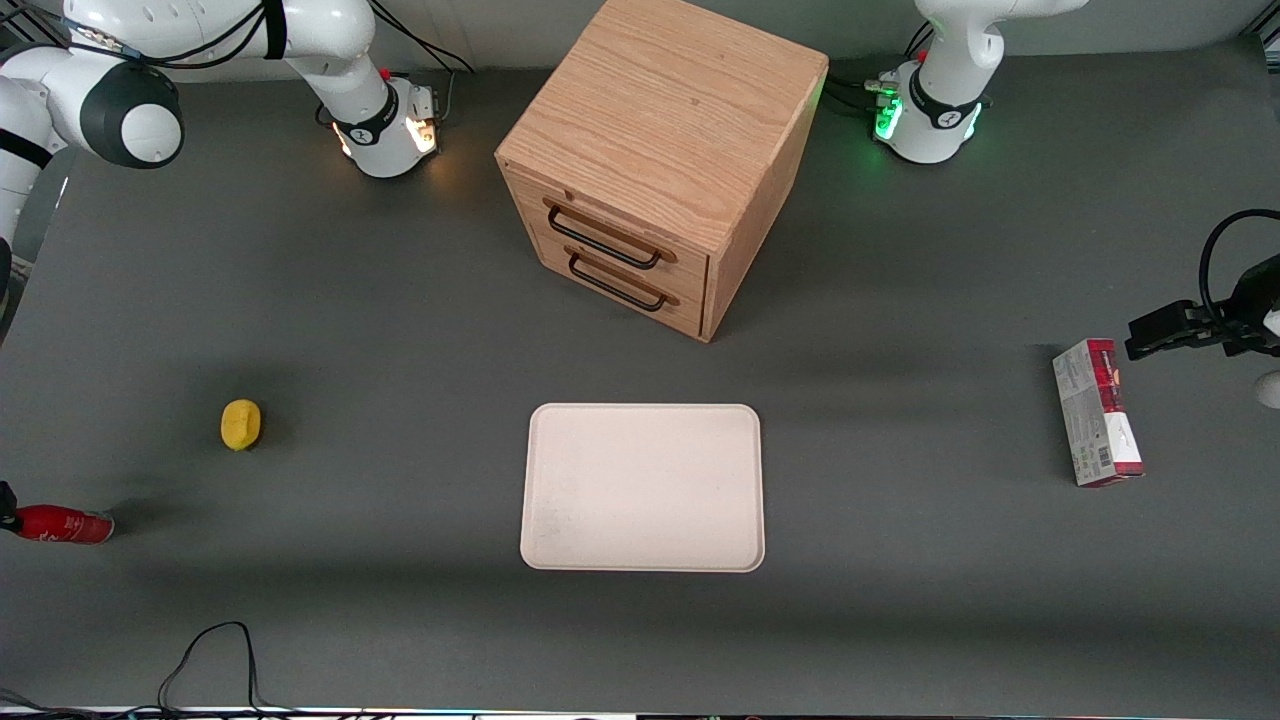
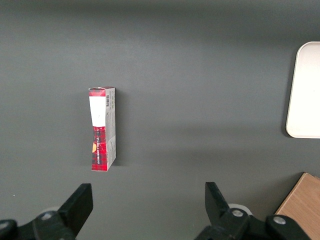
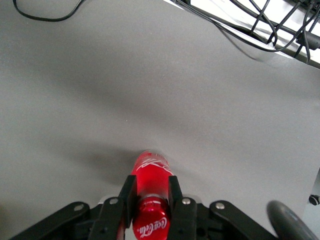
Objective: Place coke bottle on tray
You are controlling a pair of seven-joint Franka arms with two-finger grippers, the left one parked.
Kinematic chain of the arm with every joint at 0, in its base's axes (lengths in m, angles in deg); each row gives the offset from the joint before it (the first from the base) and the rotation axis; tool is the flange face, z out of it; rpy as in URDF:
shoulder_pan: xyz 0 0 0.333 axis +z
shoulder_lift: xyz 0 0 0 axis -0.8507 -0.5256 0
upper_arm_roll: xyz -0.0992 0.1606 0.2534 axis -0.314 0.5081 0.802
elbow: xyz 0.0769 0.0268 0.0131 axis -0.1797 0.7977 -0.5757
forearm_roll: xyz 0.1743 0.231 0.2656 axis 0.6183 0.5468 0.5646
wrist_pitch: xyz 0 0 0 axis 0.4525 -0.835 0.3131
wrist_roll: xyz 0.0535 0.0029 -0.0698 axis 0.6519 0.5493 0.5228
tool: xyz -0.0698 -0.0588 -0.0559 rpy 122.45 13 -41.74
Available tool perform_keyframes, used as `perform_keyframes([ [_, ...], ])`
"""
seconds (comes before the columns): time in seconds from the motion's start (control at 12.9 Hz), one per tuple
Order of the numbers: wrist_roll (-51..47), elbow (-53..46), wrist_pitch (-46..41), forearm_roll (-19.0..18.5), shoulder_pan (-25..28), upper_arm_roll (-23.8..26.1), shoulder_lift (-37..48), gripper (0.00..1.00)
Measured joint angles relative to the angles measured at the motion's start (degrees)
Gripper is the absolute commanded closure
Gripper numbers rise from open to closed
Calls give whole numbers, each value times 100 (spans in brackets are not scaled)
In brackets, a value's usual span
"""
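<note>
Coke bottle (image 3: 151, 192) comes first: a small, slim red bottle with a glossy body, white script lettering on its side and on its red cap, which faces the wrist camera. In the wrist view the gripper (image 3: 151, 197) has its two black fingers (image 3: 127, 197) pressed against either side of the bottle just below the cap, clenched on it. In the front view the bottle (image 1: 62, 524) appears lying sideways at the working arm's end of the table, close to that view's edge, with a dark piece of the gripper (image 1: 8, 505) at its cap end; whether it rests on the surface or is lifted off it cannot be told.

Near the bottle, a little farther from the front camera, a yellow lemon (image 1: 240, 424) sits on the grey table (image 1: 400, 330). The tray (image 1: 643, 487), cream-white and rectangular with rounded corners and a low rim, lies flat mid-table, well apart from the bottle, with nothing on it. A wooden cabinet (image 1: 660, 150) with two drawers and dark wire handles (image 1: 603, 240) stands farther from the camera than the tray, its drawer front turned toward the tray. Toward the parked arm's end a red-and-grey carton (image 1: 1096, 412) lies on the table. A loop of black cable (image 1: 205, 655) lies on the table edge nearest the camera.
</note>
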Motion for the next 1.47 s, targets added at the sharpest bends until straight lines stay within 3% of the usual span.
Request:
perform_keyframes([
  [0.23, 5, -48, -189, -36, -3, -18, 3, 100],
  [0.54, 26, -261, -1289, -216, -50, -71, 310, 100],
  [1.01, 344, -388, -3006, -348, -303, -115, 1906, 100],
  [1.47, 405, -364, -4189, -346, -542, -44, 3418, 100],
])
